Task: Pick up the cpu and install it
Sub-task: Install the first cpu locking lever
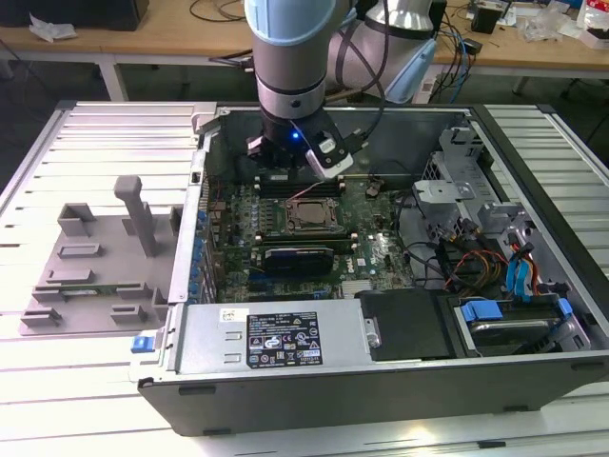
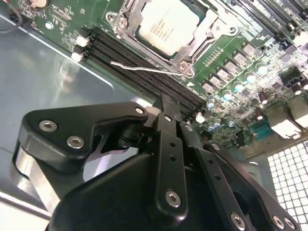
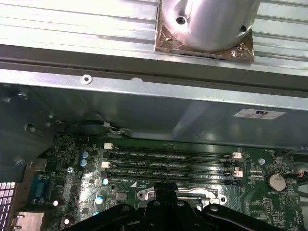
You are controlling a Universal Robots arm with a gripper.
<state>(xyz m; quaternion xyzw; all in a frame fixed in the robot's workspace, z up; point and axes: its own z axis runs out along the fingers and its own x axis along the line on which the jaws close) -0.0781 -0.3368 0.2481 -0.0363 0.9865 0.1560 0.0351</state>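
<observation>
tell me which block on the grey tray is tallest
The narrow post near the middle of the tray; the other blocks all stay low and flat.

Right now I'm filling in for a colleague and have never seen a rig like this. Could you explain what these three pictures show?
The machine is a single robot arm reaching down into an open computer case that lies on a slatted table. The exterior view comes from a camera standing off the arm. Both wrist views come from cameras riding on it, looking past the black gripper at the green circuit board. The cpu, a small silvery square, sits in its socket frame on that board, with the gripper hovering close by, near the memory slots. I see nothing in its grasp. At the exterior view's left a grey plastic tray lies on the table.
</observation>
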